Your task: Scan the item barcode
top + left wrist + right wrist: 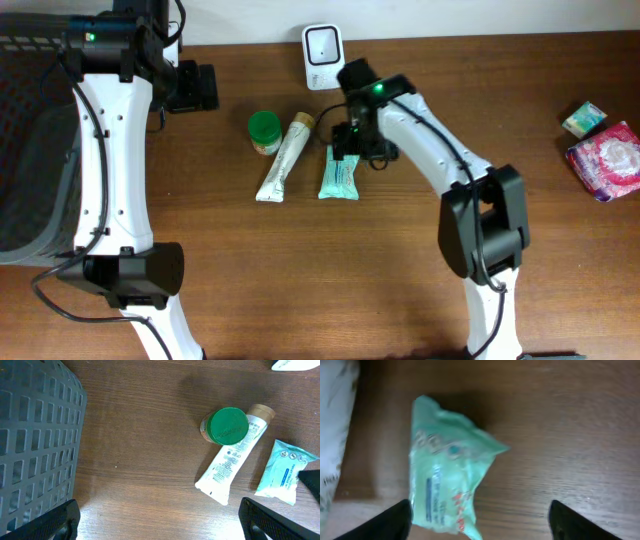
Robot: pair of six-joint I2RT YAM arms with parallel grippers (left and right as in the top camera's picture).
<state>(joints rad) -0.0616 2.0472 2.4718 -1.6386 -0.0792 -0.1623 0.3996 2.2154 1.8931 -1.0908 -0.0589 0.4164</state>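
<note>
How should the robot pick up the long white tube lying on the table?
Probably from straight above, pinching the white tube across its narrow middle. It lies flat, so its long sides are the easy ones to reach. Near its cap the green-lidded jar sits close, and the teal pack lies beside it.

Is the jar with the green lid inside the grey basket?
No, the green-lidded jar stands on the wooden table beside the white tube, well apart from the grey basket.
</note>
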